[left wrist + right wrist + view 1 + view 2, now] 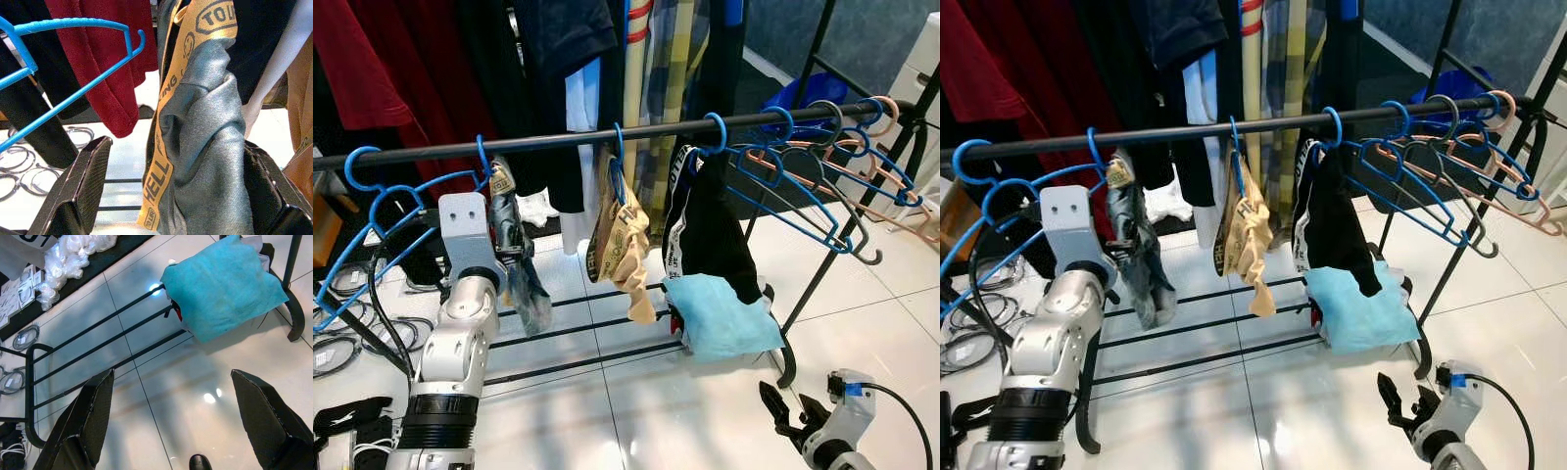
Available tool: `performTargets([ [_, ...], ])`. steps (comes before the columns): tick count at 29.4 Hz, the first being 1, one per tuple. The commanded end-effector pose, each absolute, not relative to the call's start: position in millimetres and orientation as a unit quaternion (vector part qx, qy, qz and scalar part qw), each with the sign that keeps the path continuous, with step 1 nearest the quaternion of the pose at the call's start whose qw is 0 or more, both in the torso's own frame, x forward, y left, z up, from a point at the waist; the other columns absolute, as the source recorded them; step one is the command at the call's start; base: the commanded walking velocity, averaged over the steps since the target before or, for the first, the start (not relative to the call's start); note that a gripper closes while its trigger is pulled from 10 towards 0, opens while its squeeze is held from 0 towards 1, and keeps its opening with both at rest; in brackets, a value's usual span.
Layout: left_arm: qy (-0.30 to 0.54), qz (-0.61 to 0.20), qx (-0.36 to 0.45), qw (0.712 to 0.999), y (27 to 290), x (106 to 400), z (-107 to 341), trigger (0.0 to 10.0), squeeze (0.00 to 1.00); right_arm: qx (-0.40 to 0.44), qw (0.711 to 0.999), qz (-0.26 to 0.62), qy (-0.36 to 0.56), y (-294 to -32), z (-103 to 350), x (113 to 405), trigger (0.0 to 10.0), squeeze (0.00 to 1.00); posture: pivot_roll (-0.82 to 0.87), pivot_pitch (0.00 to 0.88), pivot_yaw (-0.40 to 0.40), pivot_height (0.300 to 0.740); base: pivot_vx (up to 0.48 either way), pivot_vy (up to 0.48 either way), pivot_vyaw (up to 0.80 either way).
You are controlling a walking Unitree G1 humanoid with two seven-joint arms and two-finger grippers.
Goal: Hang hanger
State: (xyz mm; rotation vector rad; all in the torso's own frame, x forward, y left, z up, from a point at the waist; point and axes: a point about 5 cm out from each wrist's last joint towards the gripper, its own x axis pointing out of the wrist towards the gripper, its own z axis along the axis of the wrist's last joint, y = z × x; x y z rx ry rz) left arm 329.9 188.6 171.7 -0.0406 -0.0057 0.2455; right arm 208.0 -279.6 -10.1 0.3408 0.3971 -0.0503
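A blue hanger (481, 159) hooks over the black rail (558, 139) and carries a grey garment (524, 284) with a yellow printed waistband. My left gripper (177, 144) is raised just below the rail. It is open, with the grey garment (205, 147) hanging between its fingers (88, 176). In the eye views its grey wrist block (465, 230) hides most of the fingers. An empty blue hanger (372, 211) hangs on the rail to its left. My right gripper (791, 406) is low over the floor, open and holding nothing.
Further right on the rail hang a beige garment (626, 255), a black garment (705, 235) above a light blue cloth (724, 318) lying on the lower bars, then several empty blue, grey and pink hangers (822, 176). Dark clothes hang behind. Cables (337, 338) lie on the floor at left.
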Motion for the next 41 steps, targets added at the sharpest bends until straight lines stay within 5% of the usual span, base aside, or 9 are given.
performTargets([
  [1,0.013,0.136,-0.019,0.990,196.2,327.5,163.2,10.0,0.00,0.175,0.965,-0.031,0.195,-277.4,-12.8,204.2,10.0,0.00,-0.10,0.118,0.054,0.740,0.000,0.000,0.00],
  [41,0.024,0.116,-0.023,0.993,197.8,339.7,157.3,10.0,0.00,0.177,0.964,-0.033,0.195,-275.3,-13.5,203.5,10.0,0.00,-0.10,0.113,0.064,0.740,0.000,0.000,0.00],
])
